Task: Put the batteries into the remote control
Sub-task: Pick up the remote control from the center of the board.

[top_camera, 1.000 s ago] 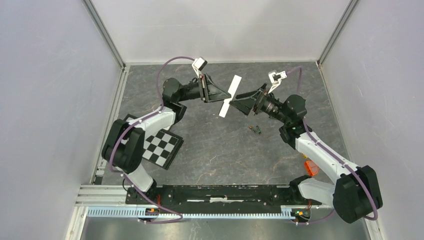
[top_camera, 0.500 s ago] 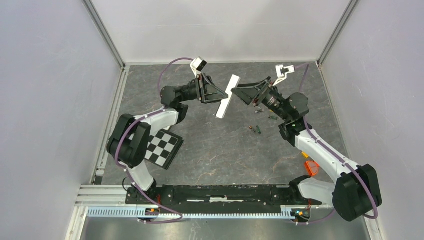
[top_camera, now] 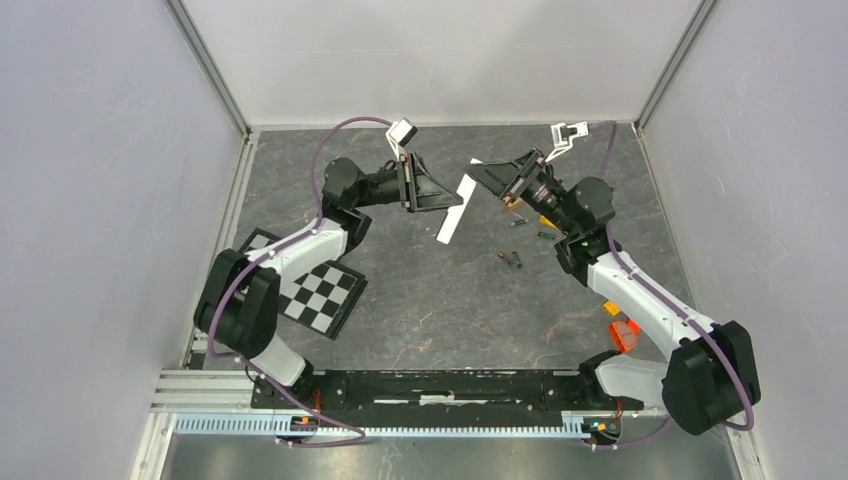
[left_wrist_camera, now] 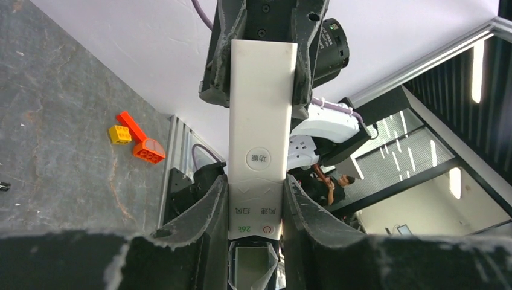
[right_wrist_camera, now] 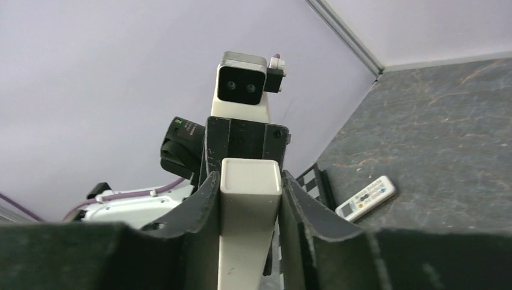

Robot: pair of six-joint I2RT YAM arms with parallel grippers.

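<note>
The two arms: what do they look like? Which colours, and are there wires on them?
The left arm and the right arm both have white shells between chunky black joints. A purple cable loops along each. Each ends in a black gripper, the left gripper and the right gripper, with two wedge-shaped fingers and a small white camera at the wrist.

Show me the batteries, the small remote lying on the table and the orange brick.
batteries (top_camera: 513, 260): top view, the loose pair's middle.
small remote (right_wrist_camera: 365, 198): right wrist view, buttoned face.
orange brick (left_wrist_camera: 149, 152): left wrist view, its middle.

Open floor (top_camera: 430, 310) around the batteries (top_camera: 513, 260)
</note>
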